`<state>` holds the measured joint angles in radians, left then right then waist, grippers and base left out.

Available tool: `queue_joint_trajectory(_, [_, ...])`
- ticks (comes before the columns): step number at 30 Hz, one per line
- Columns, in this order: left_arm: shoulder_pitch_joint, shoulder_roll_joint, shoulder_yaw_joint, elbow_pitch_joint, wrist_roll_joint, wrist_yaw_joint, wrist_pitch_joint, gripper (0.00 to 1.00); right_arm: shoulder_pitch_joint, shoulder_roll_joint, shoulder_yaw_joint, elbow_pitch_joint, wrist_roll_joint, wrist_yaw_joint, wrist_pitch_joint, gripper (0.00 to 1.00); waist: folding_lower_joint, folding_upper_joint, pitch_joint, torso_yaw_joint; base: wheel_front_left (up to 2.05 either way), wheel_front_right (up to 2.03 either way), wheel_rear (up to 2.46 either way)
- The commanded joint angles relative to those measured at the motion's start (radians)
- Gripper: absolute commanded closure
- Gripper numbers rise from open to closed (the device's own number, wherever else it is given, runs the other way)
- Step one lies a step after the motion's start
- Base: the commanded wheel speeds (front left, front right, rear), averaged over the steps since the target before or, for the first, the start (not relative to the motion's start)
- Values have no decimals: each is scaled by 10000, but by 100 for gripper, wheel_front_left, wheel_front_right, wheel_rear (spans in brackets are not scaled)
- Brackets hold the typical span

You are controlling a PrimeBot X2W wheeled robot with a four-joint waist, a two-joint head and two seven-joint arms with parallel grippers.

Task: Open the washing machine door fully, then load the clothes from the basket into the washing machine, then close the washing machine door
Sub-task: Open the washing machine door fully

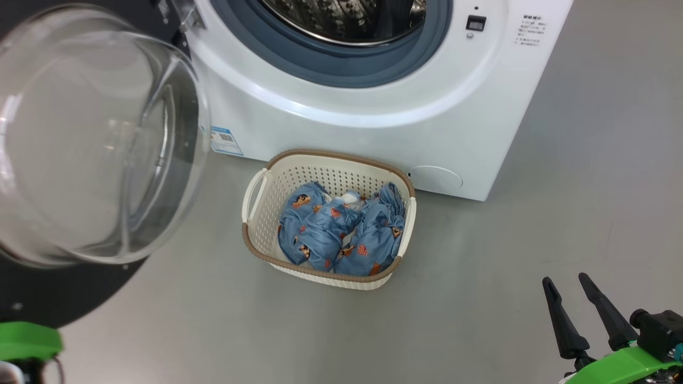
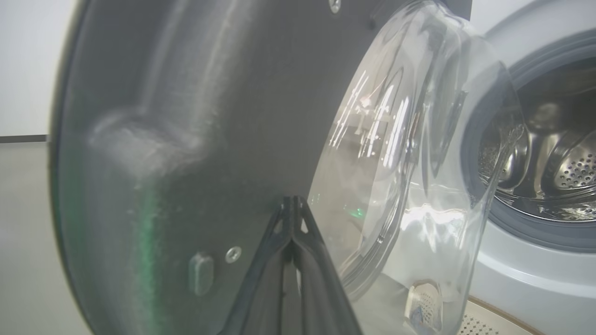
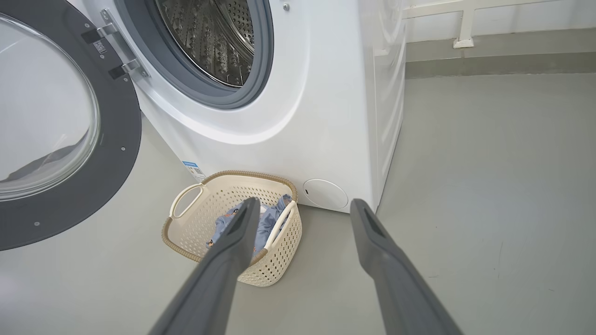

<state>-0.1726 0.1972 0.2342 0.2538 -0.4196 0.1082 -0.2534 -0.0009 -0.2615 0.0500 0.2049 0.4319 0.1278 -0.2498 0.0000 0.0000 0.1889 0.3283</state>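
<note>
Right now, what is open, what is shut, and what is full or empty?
washing machine door, wide open.
drum, empty as far as it shows.
basket, upright on the floor, loaded.
clothes, bunched up in the basket.
left gripper, shut, by the door.
right gripper, open, empty.

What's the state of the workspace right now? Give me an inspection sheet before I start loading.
Surface: smooth grey floor.
Job's things: washing machine door stands wide open on the robot's left; washing machine with no clothes in the visible part of its drum; basket on the floor in front of the machine; clothes bunched inside the basket.
Clutter: nothing seen.
Grippers: left tool shut, at the door's dark inner face, contact unclear; right tool open, empty, above the floor to the basket's right.
Cables: nothing seen.
Surroundings: pale wall with a white rail behind the machine.
</note>
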Motion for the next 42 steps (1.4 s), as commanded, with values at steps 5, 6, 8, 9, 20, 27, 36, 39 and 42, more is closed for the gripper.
queue_joint_trajectory(5, [-990,1079,1172,788,-31,-139,-84,100,-355,-263,254,-266,-89,29,-120,0,0,0,257,-123,0,0,0])
queue_joint_trajectory(6, [-1096,1151,1252,919,36,-159,-84,100,-376,-274,249,-272,-89,29,-120,0,0,0,299,-142,0,0,0])
queue_joint_trajectory(8, [-1333,1304,1387,1233,132,-249,-84,100,-406,-302,239,-287,-88,29,-120,0,0,0,385,-174,0,0,0])
queue_joint_trajectory(9, [-1472,1401,1455,1400,191,-287,-84,100,-421,-316,236,-291,-91,29,-120,0,0,0,431,-189,0,0,0])
queue_joint_trajectory(20, [-2955,2331,2435,3370,494,-644,-84,100,-708,-493,244,-387,-130,29,-120,0,0,0,1070,-432,0,0,0])
queue_joint_trajectory(27, [-3464,2671,2810,4060,751,-839,-84,100,-774,-525,225,-455,-161,29,-120,0,0,0,1403,-483,0,0,0])
queue_joint_trajectory(36, [-4046,2817,3148,4715,1113,-977,-84,100,-940,-598,287,-479,-173,29,-120,0,0,0,1667,-523,0,0,0])
queue_joint_trajectory(39, [-4110,2788,3213,4811,1235,-1028,-84,100,-961,-577,304,-443,-180,29,-120,0,0,0,1576,-525,0,0,0])
queue_joint_trajectory(42, [-4032,2699,3279,4806,1351,-1144,-84,100,-916,-541,332,-382,-170,29,-120,0,0,0,1337,-523,0,0,0])
